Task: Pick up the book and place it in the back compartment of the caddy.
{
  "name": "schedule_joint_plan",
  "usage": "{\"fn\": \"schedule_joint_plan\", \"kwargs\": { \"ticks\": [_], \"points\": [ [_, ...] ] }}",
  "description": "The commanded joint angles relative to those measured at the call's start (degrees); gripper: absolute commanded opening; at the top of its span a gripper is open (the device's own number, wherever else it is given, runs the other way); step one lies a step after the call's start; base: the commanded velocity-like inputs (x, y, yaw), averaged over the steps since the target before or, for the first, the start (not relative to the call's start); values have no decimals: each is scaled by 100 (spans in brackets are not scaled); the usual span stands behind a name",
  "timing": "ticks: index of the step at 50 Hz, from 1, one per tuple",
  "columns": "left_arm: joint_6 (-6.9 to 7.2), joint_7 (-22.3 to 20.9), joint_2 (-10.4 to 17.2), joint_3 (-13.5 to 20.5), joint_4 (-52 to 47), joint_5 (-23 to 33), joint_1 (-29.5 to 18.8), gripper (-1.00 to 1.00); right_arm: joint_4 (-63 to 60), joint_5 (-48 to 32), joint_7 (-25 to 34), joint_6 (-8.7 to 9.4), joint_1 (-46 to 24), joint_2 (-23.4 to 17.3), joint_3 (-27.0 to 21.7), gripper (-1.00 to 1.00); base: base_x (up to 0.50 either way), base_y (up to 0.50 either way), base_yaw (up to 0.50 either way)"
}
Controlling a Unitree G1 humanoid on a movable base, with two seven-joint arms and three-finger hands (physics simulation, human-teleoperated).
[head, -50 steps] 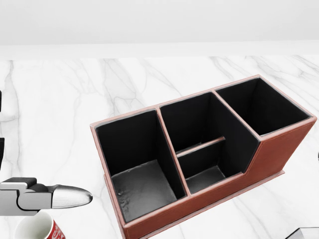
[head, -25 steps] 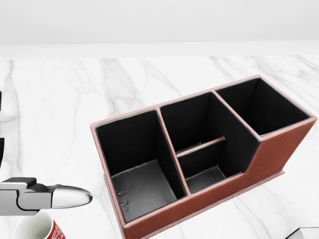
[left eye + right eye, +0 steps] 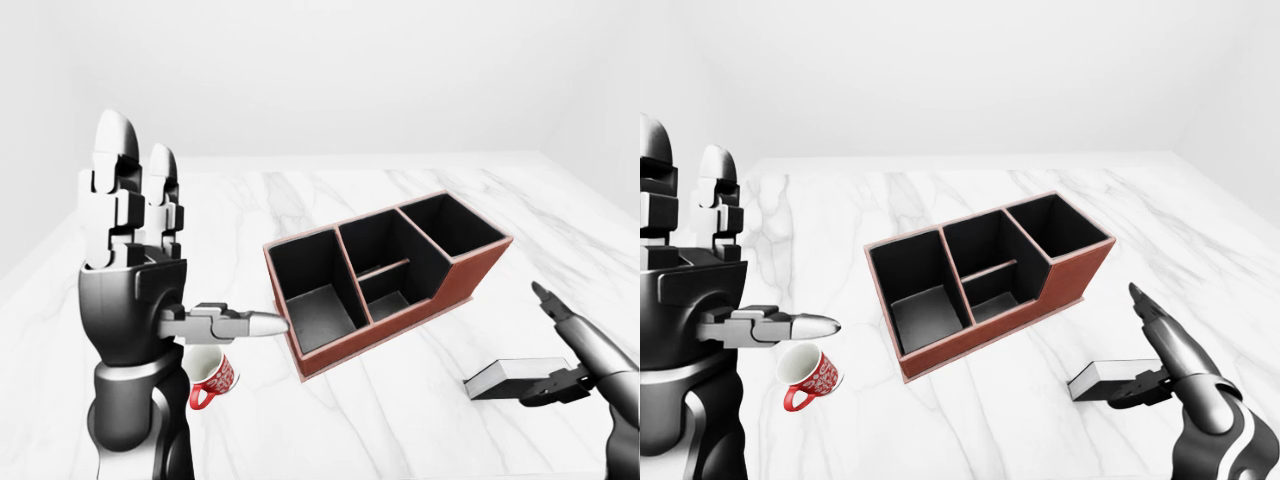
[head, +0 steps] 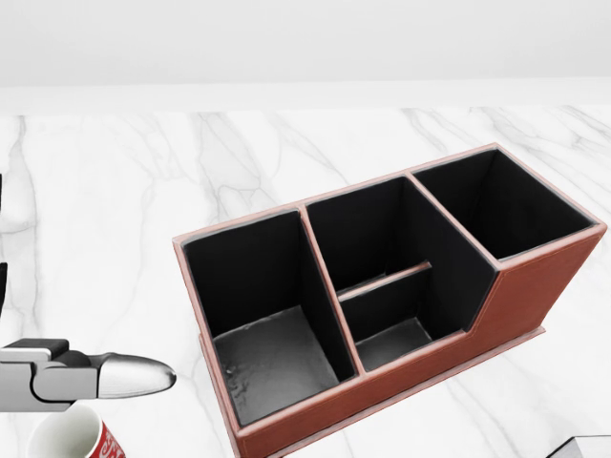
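Your left hand (image 3: 130,250) was raised left of caddy (image 3: 385,275), fingers spread open. Book (image 3: 1110,378) lay flat on worktop (image 3: 420,400), lower right of caddy. Right hand (image 3: 1155,370) fingers touched book's near end; grip undeterminable. Mug (image 3: 810,375) lay lower left of caddy.

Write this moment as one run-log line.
right hand: closing round book on marble table | left hand: open, raised | caddy: empty | mug: untouched
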Motion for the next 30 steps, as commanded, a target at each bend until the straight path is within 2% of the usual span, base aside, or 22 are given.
{"fn": "schedule_joint_plan", "kwargs": {
  "ticks": [1,9,17,30],
  "points": [
    [0,1,-7,-28,-26,15,21,100,207,-17,-90,0,-12,-95,-41,100,0,0,0],
    [0,0,-14,-40,-33,27,30,100,361,-26,-204,0,-17,-137,-60,100,0,0,0],
    [0,-3,-21,-57,4,37,47,100,825,-43,-523,-136,-115,-254,45,100,0,0,0],
    [0,-3,-31,-97,16,60,72,100,1152,5,-768,-192,-139,-351,191,100,0,0,0]
  ]
}}
